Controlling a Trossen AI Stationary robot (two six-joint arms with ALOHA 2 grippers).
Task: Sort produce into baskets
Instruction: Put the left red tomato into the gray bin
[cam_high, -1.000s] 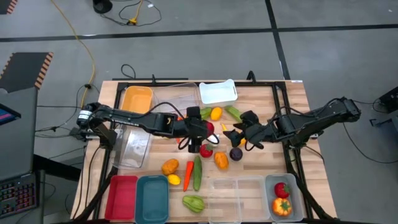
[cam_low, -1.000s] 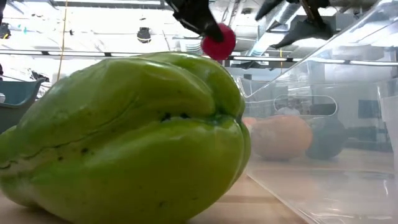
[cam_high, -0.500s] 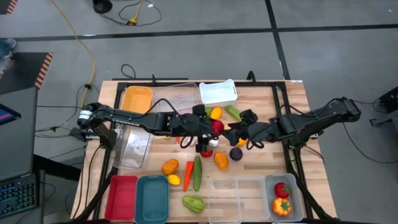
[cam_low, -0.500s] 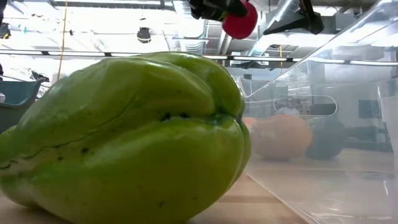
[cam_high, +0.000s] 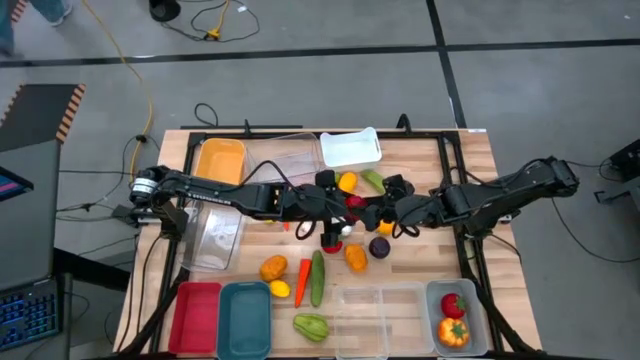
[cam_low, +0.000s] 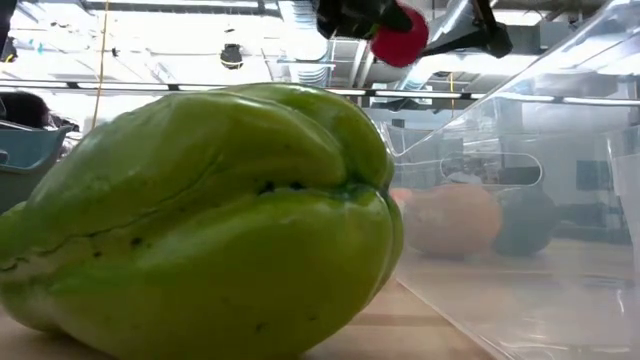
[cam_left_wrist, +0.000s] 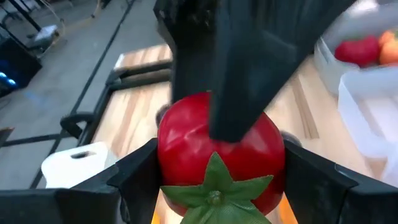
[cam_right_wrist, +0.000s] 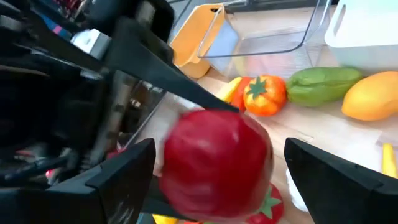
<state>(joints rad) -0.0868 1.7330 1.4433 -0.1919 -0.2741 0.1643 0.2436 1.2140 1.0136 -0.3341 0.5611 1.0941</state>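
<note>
Grey concrete floor surrounds a pale wooden table (cam_high: 470, 170) in the high view, with a yellow cable (cam_high: 130, 70) trailing on the floor; no readable writing shows in any view. Along the far edge sit an orange basket (cam_high: 220, 160), a clear basket (cam_high: 285, 155) and a white basket (cam_high: 350, 148), none visibly holding produce. Along the near edge: red basket (cam_high: 195, 318), teal basket (cam_high: 245, 318), a clear bin (cam_high: 382, 318), and a grey basket (cam_high: 478, 318) holding a red and an orange piece. Loose produce lies mid-table. The left gripper (cam_high: 340, 205) clamps a red tomato (cam_high: 353, 203) above the table's middle; the right gripper (cam_high: 375, 212), fingers spread wide, sits just beside it.

Low view: a green chayote (cam_low: 200, 220) fills the foreground on the wood beside the clear bin's wall (cam_low: 520, 200); the tomato (cam_low: 400, 40) hangs high in dark fingers.

Left wrist view: the tomato (cam_left_wrist: 186, 143), green stem leaves facing the camera, is gripped between the left fingers (cam_left_wrist: 143, 174); the grey basket (cam_left_wrist: 323, 62) lies beyond.

Right wrist view: the tomato (cam_right_wrist: 217, 162) sits between the open right fingers (cam_right_wrist: 124, 168), touching neither as far as can be seen; orange and clear baskets lie beyond.
</note>
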